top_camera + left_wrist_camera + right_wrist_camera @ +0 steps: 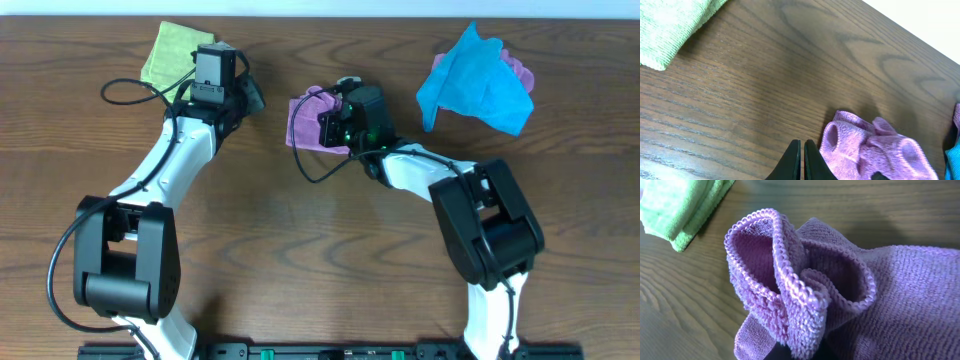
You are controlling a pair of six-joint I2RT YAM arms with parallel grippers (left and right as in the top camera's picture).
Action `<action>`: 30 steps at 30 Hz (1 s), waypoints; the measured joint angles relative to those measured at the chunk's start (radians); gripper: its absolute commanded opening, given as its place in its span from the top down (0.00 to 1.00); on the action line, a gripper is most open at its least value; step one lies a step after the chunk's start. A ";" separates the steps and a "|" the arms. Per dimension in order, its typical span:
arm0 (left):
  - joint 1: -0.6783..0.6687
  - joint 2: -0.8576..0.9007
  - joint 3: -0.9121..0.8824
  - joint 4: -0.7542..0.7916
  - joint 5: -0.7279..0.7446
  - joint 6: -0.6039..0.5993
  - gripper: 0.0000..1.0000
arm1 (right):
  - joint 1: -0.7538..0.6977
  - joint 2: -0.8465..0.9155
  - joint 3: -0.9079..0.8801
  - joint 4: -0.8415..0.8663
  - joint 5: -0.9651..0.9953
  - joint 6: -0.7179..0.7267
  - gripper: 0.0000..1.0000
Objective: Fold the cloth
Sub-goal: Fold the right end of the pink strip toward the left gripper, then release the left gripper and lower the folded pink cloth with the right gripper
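The lilac-purple cloth (308,120) lies bunched on the wooden table at the top middle. My right gripper (335,125) sits on its right side and is shut on a gathered fold of the cloth (800,305), which fills the right wrist view. My left gripper (252,95) hovers just left of the cloth, shut and empty. In the left wrist view its closed fingertips (802,150) are beside the cloth's edge (865,150), not touching it. No white tag shows.
A light green folded cloth (175,52) lies at the back left, behind my left arm; it also shows in the left wrist view (670,25) and right wrist view (675,205). A bright blue cloth (475,82) lies crumpled at the back right.
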 measured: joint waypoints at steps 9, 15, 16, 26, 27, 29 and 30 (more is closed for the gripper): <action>0.000 0.000 0.000 0.000 0.000 0.000 0.94 | 0.029 0.018 0.033 0.005 -0.002 -0.007 0.49; 0.000 0.000 0.000 0.000 0.000 0.000 0.94 | 0.029 0.018 0.035 0.040 -0.083 0.000 0.29; 0.000 0.000 0.000 0.000 0.000 0.000 0.94 | 0.030 0.018 0.035 0.044 -0.098 0.004 0.28; 0.013 -0.036 0.000 0.000 0.000 0.000 0.94 | 0.080 0.018 0.035 0.045 -0.178 0.025 0.22; 0.018 -0.042 0.000 0.000 0.000 0.000 0.94 | 0.087 0.018 0.035 0.045 -0.180 0.025 0.22; 0.030 -0.050 0.000 0.000 0.000 0.000 0.94 | 0.100 0.018 0.035 0.043 -0.187 0.025 0.22; 0.039 -0.053 0.000 0.000 0.000 0.000 0.94 | 0.107 0.018 0.035 0.039 -0.191 0.026 0.20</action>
